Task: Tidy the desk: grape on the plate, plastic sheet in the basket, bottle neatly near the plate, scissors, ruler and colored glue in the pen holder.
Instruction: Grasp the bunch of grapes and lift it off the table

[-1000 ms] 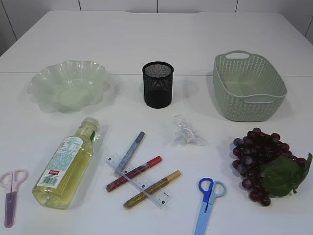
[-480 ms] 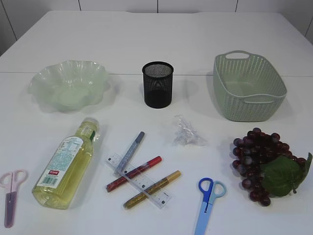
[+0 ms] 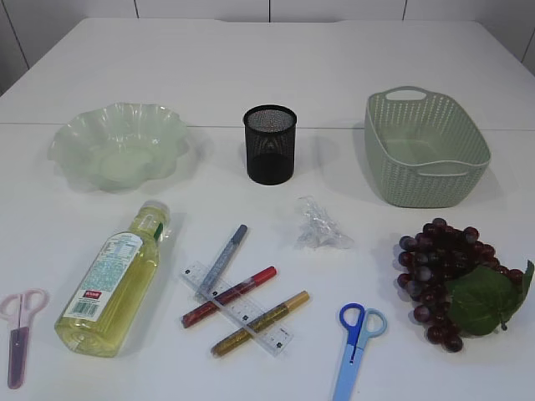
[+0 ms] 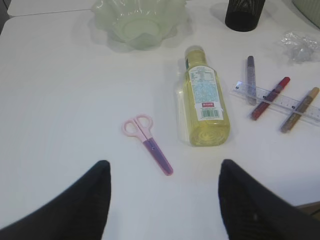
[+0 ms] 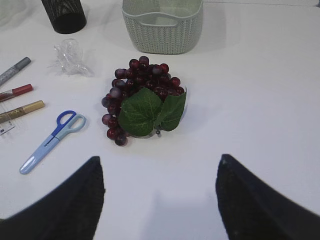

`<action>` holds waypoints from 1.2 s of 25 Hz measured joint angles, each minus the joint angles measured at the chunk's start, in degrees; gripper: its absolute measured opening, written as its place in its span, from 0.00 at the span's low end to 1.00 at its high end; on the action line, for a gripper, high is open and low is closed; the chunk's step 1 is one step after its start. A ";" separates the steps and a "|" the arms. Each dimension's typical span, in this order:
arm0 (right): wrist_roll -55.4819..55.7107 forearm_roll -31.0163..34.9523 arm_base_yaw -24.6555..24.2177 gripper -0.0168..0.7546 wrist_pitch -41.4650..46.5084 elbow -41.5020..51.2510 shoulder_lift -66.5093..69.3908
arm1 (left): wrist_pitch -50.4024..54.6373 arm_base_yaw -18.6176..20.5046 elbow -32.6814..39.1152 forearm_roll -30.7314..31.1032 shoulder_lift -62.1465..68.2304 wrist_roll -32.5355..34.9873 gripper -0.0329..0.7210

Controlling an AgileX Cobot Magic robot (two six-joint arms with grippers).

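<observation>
Purple grape [image 3: 456,281], bottle [image 3: 113,277], both hands open

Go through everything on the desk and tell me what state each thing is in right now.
Bottle: lying on its side, capped.
Plate: empty.
Pen holder: upright, empty.
Basket: empty.
Plastic sheet: crumpled.
Grapes: on the table.
Blue scissors: closed.
Pink scissors: closed.
Ruler: flat on top of three glue pens.

Ahead of the left hand [image 4: 162,200], pink scissors [image 4: 148,143] lie flat; just beyond, the yellow bottle [image 4: 204,97] lies on its side, cap toward the green plate [image 4: 137,20]. Ahead of the right hand [image 5: 160,200] sits the grape bunch [image 5: 142,97], the basket [image 5: 162,25] beyond it.
</observation>
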 joint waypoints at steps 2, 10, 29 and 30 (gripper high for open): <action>0.00 0.00 0.00 0.73 0.00 0.00 0.00 | 0.00 0.00 0.00 0.00 0.00 0.00 0.69; 0.11 0.13 0.00 0.73 0.00 0.00 0.00 | 0.00 0.00 0.00 -0.66 1.33 0.00 0.69; 1.84 3.83 0.00 0.65 -0.55 -14.48 44.11 | -1.27 0.00 -3.19 -8.48 11.85 0.00 0.69; 1.84 3.69 0.00 0.65 -1.42 -15.67 47.18 | -1.27 0.00 -3.19 -8.63 11.85 0.00 0.69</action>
